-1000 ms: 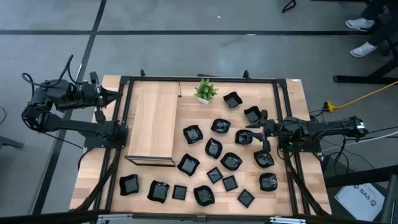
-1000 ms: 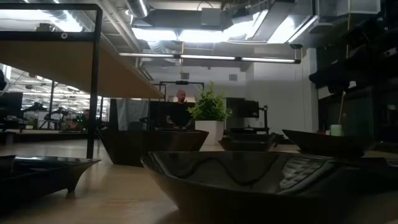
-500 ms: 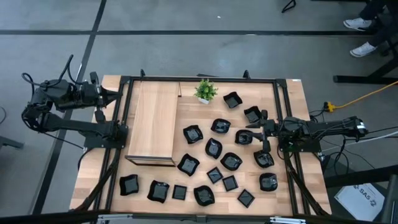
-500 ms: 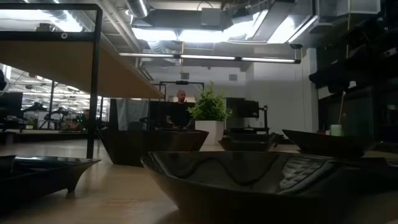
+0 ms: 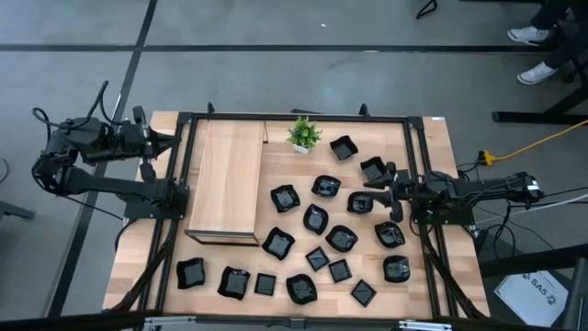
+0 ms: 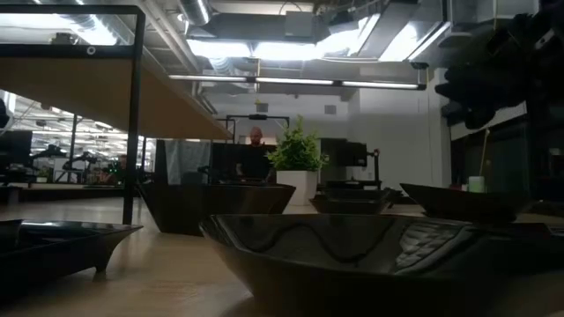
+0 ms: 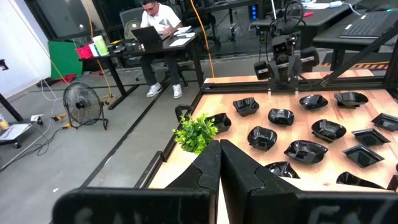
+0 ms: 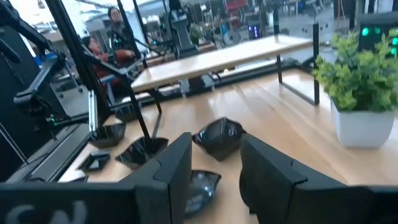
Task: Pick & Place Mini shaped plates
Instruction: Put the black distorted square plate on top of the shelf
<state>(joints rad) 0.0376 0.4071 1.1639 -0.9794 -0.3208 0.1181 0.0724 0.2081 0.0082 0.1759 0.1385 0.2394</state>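
Several mini shaped plates, small glossy black dishes, lie scattered on the wooden table, such as one (image 5: 315,219) near the middle and one (image 6: 352,255) close in front of the low view. My right gripper (image 5: 378,195) (image 8: 214,180) stands open and level at the table's right side, pointing toward the left, above a plate (image 5: 361,202) with nothing between its fingers. Another plate (image 8: 219,135) lies ahead of it. My left gripper (image 5: 170,140) (image 7: 219,155) is shut and empty, raised off the table's far left corner.
A raised wooden shelf (image 5: 226,179) on a black frame fills the table's left part. A small green potted plant (image 5: 303,133) stands at the far edge. Black frame rails (image 5: 418,156) run along the table's sides. People sit at desks beyond the table (image 7: 155,18).
My right gripper has rolled a little about the line it points along and tipped slightly, staying where it was and keeping its fingers open. No plate has moved.
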